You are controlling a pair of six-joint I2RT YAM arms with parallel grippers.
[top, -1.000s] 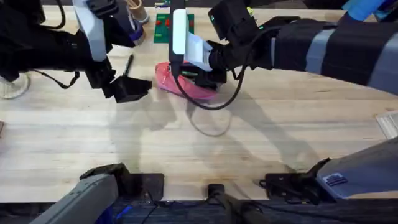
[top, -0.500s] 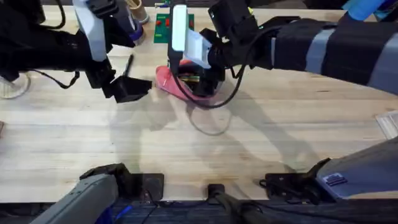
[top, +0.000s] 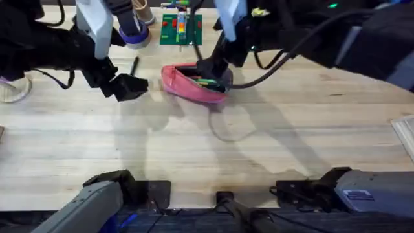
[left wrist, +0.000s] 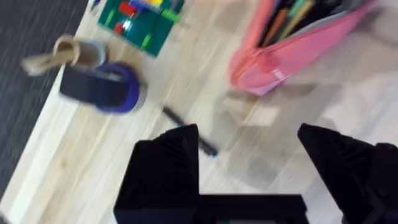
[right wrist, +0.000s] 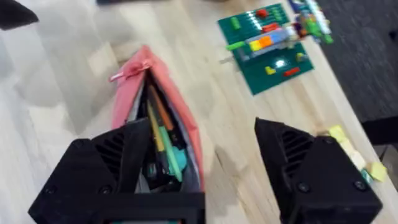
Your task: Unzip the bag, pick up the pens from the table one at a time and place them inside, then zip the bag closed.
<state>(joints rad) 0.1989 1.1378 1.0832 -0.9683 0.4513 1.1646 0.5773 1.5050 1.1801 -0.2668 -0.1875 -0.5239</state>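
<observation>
**Open pouch at the far middle, one black pen beside it on the table**

We see the pink-red soft fabric pencil pouch (top: 193, 83) lying on the light wooden plank tabletop (top: 213, 155) at the far middle of the scene, its long axis running left to right. Its zipper mouth gapes open, and from the right wrist view we can make out several pens (right wrist: 163, 140) inside, among them orange, yellow and green ones lying lengthwise in the pouch (right wrist: 158, 124).

Our right gripper (top: 213, 65) hangs well above the right end of the pouch. In its own wrist view the two black fingers (right wrist: 311, 174) stand spread wide apart with nothing between them, one on either side of the pouch's open mouth.

Our left gripper (top: 127, 86) sits to the left of the pouch, near it but not touching. Its black fingers (left wrist: 168, 168) are likewise spread wide and hold nothing.

A slim black stick pen (top: 134, 66) lies on the table just beyond the left gripper, to the left of the pouch and apart from it; the left wrist view shows the same pen (left wrist: 189, 132) on the bare wood between the fingers and the pouch (left wrist: 298, 46).

Farther back we note a small green building-brick baseplate (top: 181, 29) with coloured bricks on it, and to its left a blue roll of tape (top: 134, 35).
</observation>
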